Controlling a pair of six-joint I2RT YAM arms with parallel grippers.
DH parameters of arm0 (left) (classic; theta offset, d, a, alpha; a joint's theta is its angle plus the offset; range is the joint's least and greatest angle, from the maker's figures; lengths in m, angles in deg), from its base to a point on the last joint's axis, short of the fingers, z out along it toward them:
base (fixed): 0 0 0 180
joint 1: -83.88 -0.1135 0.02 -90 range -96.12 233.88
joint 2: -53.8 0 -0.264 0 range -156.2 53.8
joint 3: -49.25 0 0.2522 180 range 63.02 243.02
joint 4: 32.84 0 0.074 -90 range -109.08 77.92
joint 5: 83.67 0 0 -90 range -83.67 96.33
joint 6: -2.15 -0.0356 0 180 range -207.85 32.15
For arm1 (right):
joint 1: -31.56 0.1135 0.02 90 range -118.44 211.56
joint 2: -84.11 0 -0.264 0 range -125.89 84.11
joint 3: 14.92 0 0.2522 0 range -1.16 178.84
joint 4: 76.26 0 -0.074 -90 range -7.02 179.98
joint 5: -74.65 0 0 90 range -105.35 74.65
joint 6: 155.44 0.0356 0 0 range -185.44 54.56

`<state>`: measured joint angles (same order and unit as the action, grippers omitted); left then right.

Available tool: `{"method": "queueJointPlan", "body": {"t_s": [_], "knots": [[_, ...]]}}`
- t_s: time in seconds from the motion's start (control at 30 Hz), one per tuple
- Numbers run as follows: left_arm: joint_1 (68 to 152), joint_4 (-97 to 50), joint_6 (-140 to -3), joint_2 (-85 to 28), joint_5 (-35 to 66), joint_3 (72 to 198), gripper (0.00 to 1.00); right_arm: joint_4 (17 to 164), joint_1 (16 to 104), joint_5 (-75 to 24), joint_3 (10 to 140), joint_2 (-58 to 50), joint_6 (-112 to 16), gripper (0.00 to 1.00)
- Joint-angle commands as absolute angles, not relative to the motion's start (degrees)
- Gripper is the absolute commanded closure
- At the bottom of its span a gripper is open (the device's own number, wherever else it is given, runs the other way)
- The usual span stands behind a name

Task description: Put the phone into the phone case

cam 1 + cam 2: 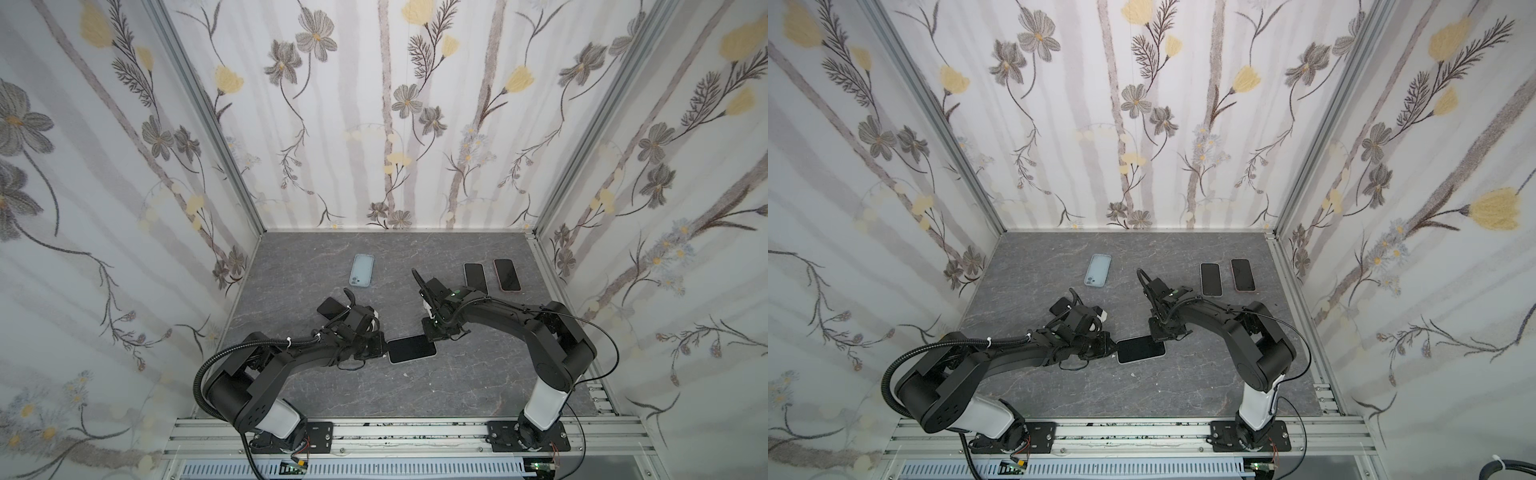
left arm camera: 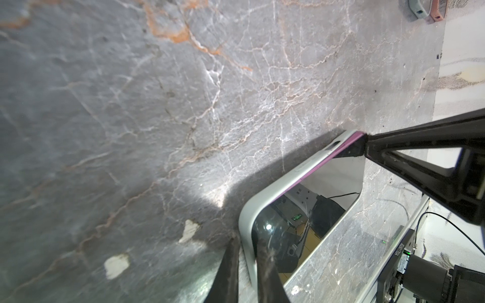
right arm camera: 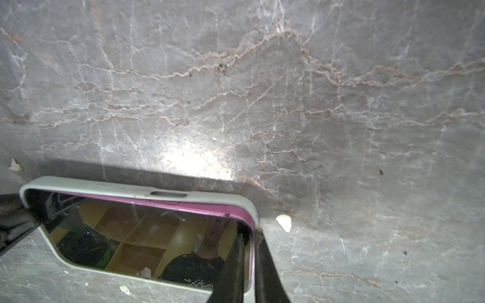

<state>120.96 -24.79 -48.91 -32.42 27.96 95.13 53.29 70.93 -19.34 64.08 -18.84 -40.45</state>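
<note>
A phone [image 1: 411, 348] [image 1: 1140, 349] with a black screen and pink sides lies in a pale grey phone case [image 2: 262, 194] [image 3: 105, 185] mid-table. Its pink edge [image 3: 183, 207] shows above the case rim along one long side and rises towards the corner [image 2: 351, 141] by the right gripper. My left gripper [image 1: 386, 347] [image 1: 1115, 350] [image 2: 246, 240] is shut on the case rim at the short left end. My right gripper [image 1: 430, 338] [image 1: 1158, 338] [image 3: 249, 233] is shut on the far right corner, with the phone's pink edge and the case rim between its fingers.
An empty light blue case [image 1: 362, 270] [image 1: 1098, 270] lies at the back. Two dark phones [image 1: 475, 277] [image 1: 507, 274] lie side by side at the back right. Another black phone [image 1: 330, 307] lies partly under the left arm. Walls close in on three sides.
</note>
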Motion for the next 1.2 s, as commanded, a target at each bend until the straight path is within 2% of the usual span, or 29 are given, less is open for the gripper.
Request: {"method": "queueJointPlan", "body": {"t_s": [0.0, 0.6, 0.77, 1.0, 1.17], "knots": [[120.91, -24.26, -49.47, -32.17, 27.38, 95.31, 0.87, 53.86, 71.03, -18.12, 63.53, -20.25, -40.92, 0.9], [120.88, -24.47, -49.44, -32.88, 27.58, 95.26, 0.87, 57.77, 70.93, -18.76, 57.99, -25.09, -41.31, 0.92], [120.88, -24.31, -49.53, -33.03, 27.33, 95.81, 0.87, 55.81, 71.03, -19.07, 60.01, -22.85, -41.19, 0.91], [120.8, -23.76, -49.95, -30.68, 26.16, 98.57, 0.87, 52.66, 71.17, -17.56, 66.16, -15.58, -42.34, 0.85], [120.39, -23.01, -51.33, -27.19, 24.16, 100.62, 0.87, 53.24, 71.06, -16.44, 69.27, -11.1, -47.42, 0.81]]}}
